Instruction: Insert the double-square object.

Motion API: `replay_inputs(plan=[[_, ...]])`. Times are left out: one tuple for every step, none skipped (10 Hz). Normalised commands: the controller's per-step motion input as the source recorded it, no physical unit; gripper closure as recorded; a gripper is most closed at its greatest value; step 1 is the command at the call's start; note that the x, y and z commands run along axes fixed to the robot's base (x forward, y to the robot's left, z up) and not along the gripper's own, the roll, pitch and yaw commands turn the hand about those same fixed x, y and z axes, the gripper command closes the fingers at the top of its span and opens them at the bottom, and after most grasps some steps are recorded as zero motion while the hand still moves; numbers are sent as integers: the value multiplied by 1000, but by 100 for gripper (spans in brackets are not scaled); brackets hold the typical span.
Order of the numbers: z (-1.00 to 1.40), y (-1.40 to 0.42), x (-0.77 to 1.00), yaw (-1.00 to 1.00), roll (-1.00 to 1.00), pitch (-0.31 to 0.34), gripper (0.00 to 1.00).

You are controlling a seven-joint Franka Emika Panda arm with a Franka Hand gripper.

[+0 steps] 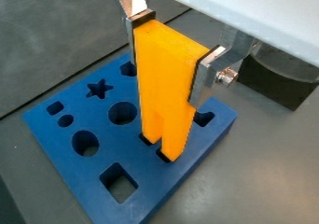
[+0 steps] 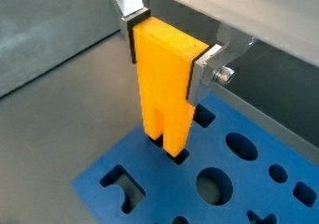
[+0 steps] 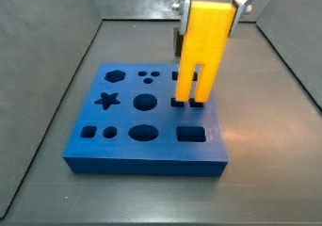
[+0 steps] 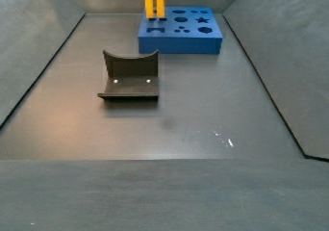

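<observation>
The double-square object is a tall yellow piece with two square prongs. It stands upright and is also in view in the second wrist view and in both side views. My gripper is shut on its top block, one silver finger on each side, as the other views show too. The prong tips are just above a pair of square holes near one edge of the blue board and have not yet entered them.
The blue board has other cut-outs: a star, a hexagon, round holes and a square hole. A dark grey curved block stands on the dark floor, well away from the board. Slanted walls ring the floor.
</observation>
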Motion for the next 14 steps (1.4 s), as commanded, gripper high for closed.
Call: replay_inputs(plan=[[-226,-29,-57,0,0,-13,100],[-229,-54,0,0,0,-16,100],[-200,-140,0,9,-4,-16,100],[-217,-103,20,0,-14,-19,100],[-317,0,0,0,0,-4,100],[-389,0,0,0,0,0,100],[-611,0,226,0,0,0,100],[-797,23,357,0,0,0,100],[-786,9,377,0,0,0,100],[-731,23,223,0,23,0,100],[-663,69,0,0,69,0,100],[-691,60,-29,11,66,0,100],[-737,37,-91,20,54,0,100],[-629,17,-131,14,20,0,100]])
